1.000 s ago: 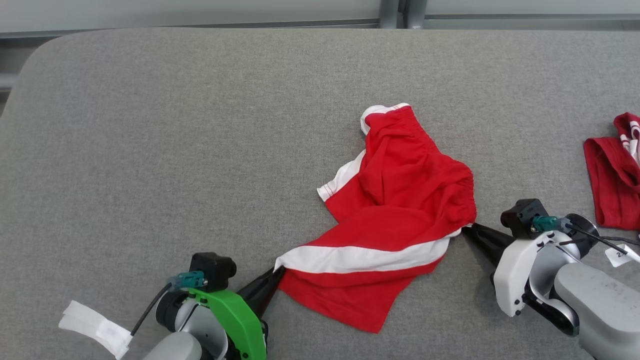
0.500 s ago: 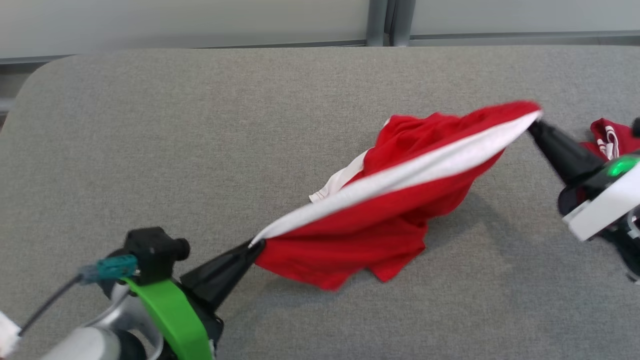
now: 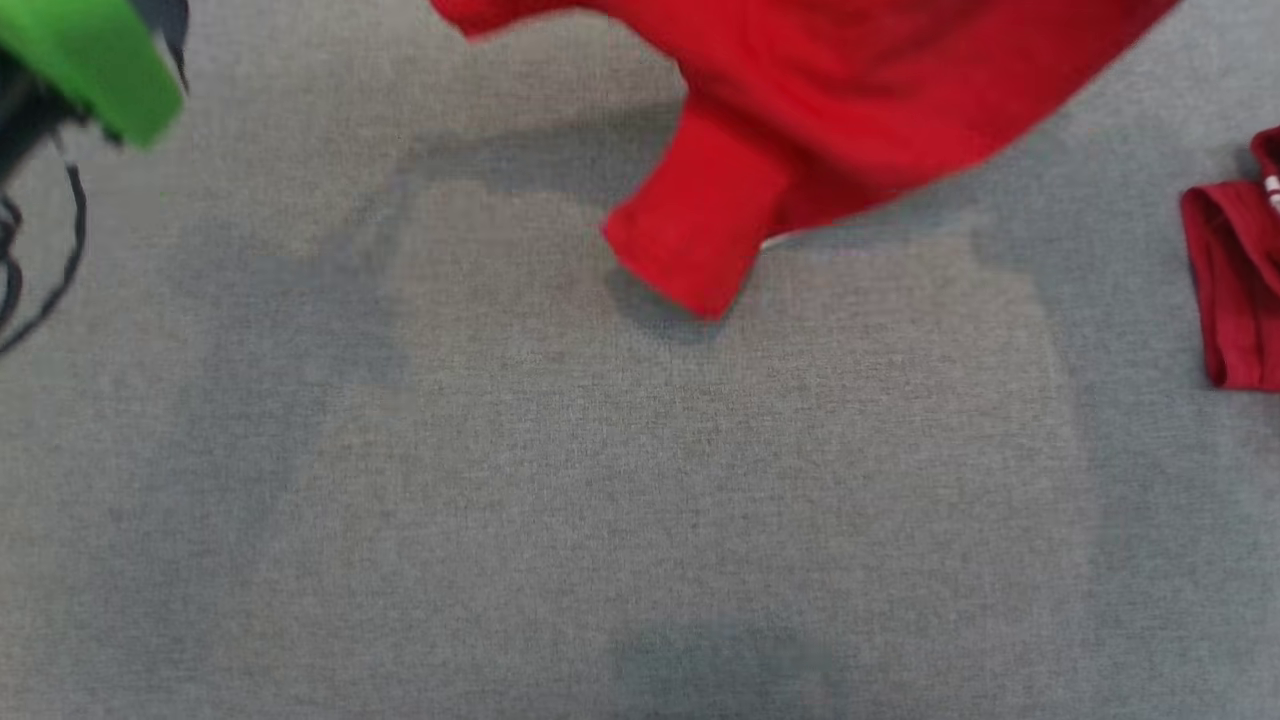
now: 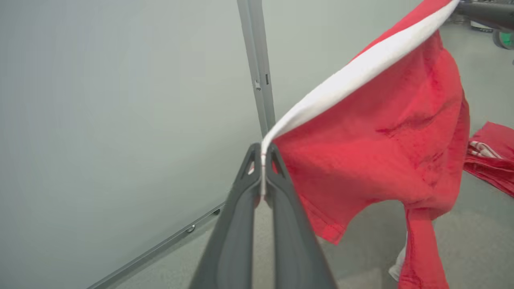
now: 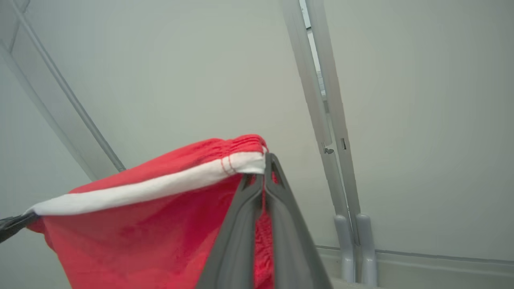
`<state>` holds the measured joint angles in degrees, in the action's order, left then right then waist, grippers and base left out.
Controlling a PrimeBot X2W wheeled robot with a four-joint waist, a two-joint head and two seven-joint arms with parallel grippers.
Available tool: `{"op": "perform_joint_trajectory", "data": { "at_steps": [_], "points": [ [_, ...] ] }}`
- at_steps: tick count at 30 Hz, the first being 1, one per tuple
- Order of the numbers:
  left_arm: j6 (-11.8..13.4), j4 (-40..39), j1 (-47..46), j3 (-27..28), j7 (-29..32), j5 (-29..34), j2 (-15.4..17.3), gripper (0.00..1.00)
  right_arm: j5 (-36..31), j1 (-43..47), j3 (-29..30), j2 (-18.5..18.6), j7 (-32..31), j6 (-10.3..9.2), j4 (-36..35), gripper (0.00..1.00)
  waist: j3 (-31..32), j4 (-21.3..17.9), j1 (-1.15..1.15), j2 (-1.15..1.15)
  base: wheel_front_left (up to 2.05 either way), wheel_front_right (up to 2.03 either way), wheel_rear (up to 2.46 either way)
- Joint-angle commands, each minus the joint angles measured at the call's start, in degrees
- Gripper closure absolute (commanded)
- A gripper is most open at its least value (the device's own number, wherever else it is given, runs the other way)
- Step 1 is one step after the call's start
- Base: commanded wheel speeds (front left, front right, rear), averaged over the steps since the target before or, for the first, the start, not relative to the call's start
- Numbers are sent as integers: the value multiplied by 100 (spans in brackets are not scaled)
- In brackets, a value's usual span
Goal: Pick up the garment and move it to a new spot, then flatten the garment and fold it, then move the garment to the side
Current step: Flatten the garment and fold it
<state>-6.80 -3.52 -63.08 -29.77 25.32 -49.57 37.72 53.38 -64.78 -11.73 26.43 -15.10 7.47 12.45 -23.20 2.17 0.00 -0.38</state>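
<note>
Hanging garment, now hoisted above table

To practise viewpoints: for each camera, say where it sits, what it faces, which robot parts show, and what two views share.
Head view: on the head, facing down at the grey table, red garment hanging at top; left arm's green cover upper left.
Left wrist view: on that wrist, facing a wall along the left gripper, shut on the garment's white band.
Right wrist view: likewise, along the right gripper, shut on the band's other end.
Shared: both wrist views show the band.
</note>
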Motion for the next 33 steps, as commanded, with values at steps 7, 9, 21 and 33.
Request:
{"op": "perform_joint_trajectory", "data": {
  "at_steps": [7,9,21,33],
  "points": [
    [-41,2214,-2321,-150,-1420,1330,-698,100,-2166,-2493,1125,-1930,982,3,2070,100,-1648,250,0,38,0,0,0],
    [38,2698,-2653,-171,-2008,1683,-837,100,-2480,-2841,1404,-2149,1407,1,2424,100,-1745,282,0,38,0,0,0],
    [-70,3624,-1700,-1446,-3367,1571,-1141,100,-1892,-1682,687,-2130,1465,4,2774,100,-1717,273,0,38,0,0,0],
    [150,2242,1035,-2442,-3914,1197,-262,100,326,2225,-584,-138,657,3,-279,100,-743,313,0,38,0,0,0]
  ]
}}
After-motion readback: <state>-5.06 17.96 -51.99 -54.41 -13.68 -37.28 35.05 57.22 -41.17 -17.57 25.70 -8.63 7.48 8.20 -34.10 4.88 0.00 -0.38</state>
